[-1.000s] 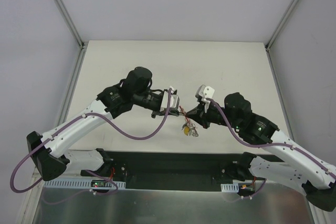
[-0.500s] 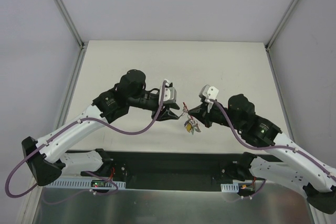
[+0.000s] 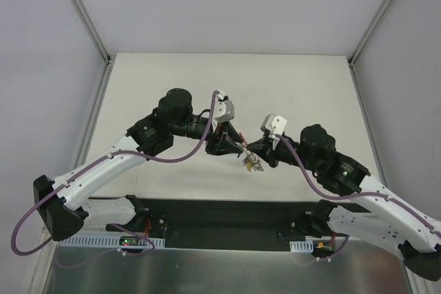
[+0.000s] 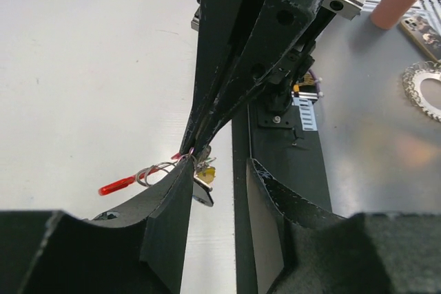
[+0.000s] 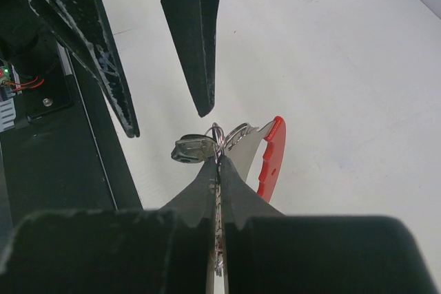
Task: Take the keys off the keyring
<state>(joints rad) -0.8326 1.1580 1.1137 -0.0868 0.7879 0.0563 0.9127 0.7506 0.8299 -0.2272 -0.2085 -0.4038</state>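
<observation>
The keys (image 3: pixel 249 162) hang bunched from the keyring (image 5: pixel 219 137) above the near middle of the table (image 3: pixel 289 87). The red-headed key (image 5: pixel 270 155) juts far-left, lying roughly level. The right pincer (image 5: pixel 219 162) is clenched on the keyring. The left pincer (image 4: pixel 219 170) stands parted just beside it.

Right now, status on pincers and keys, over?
Right pincer shut on keyring, keys dangling above table. Left pincer open, tips close by, not gripping. Red key juts sideways.
</observation>
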